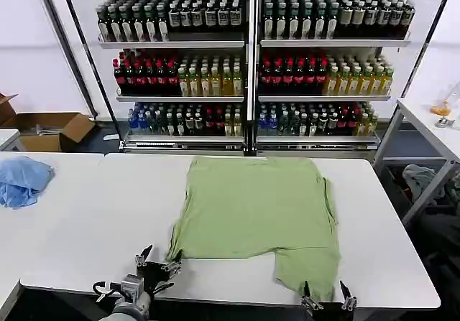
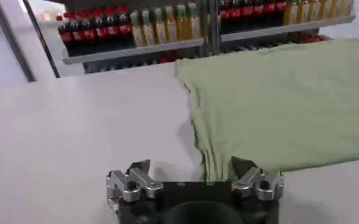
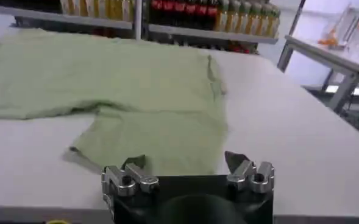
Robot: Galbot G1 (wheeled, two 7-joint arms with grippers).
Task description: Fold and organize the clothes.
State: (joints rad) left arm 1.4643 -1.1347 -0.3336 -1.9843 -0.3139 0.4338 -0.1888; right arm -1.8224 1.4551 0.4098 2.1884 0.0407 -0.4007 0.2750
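Nearby, blue cloth (image 1: 21, 179), cardboard box (image 1: 54, 129), bottle shelves (image 1: 248, 62).

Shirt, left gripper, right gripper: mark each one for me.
Shirt (image 1: 251, 206), head view, middle of the plain green fabric.
Left gripper (image 2: 194, 176), left wrist view, midway between its open fingers.
Right gripper (image 3: 188, 167), right wrist view, midway between its open fingers.

The left gripper (image 1: 157, 265) sits low at the near edge, with its two fingers spread wide apart and nothing between them. The right gripper (image 1: 327, 295) sits low too, off to the right of the left one, and its two fingers are also spread wide and hold nothing. Both grippers point forward, away from the robot's body, side by side but well apart.
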